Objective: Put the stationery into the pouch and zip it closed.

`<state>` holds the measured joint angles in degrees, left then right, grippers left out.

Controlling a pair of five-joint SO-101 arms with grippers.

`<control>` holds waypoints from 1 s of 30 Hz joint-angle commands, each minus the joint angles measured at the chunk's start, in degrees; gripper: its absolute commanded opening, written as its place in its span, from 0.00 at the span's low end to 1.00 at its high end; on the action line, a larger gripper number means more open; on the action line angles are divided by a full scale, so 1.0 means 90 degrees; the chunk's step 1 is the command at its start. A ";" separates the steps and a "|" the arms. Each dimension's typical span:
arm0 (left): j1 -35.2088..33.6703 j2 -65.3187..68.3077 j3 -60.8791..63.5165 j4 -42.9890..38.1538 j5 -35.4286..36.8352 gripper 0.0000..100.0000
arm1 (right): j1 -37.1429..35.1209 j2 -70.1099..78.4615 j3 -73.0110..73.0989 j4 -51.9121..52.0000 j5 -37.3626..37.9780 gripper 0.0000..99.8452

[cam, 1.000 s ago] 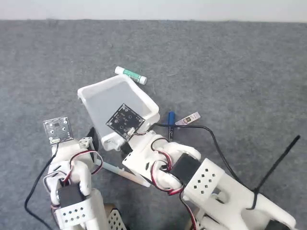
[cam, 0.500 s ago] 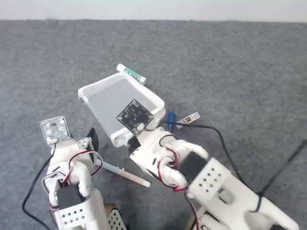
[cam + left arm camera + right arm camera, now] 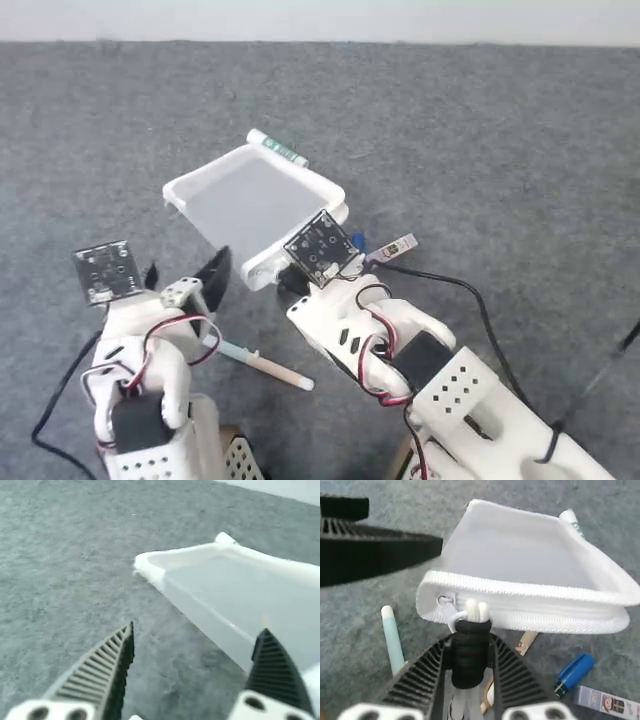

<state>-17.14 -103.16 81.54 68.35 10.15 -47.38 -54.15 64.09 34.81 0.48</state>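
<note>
The left hand hangs with its fingers apart, and the white pouch sits just ahead of it, towards its right finger. Near that hand, on the right arm's side, a pale pen lies on the grey table. The right hand is clamped on the zip pull at the pouch's near corner. A green-labelled stick shows at the pouch's far edge. A blue cap and a small printed packet lie just right of the right hand.
</note>
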 commanded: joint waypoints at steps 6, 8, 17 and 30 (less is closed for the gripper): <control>0.0742 -0.0088 -0.0513 0.0225 0.0117 0.36 | 0.0103 -0.0230 -0.0039 -0.0405 0.0078 0.01; 0.0850 -0.0088 -0.0513 0.0225 0.0117 0.36 | 0.0132 -0.0230 -0.0039 -0.0405 0.0078 0.01; 0.1162 -0.0088 -0.0542 0.0313 0.0117 0.36 | 0.0142 -0.0230 -0.0010 -0.0601 0.0068 0.01; 0.1348 -0.0088 -0.0337 0.0225 0.0098 0.36 | 0.0503 -0.0230 0.0195 -0.1148 0.0068 0.01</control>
<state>-5.01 -103.25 79.34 71.16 10.33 -43.34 -54.15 66.29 25.76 0.48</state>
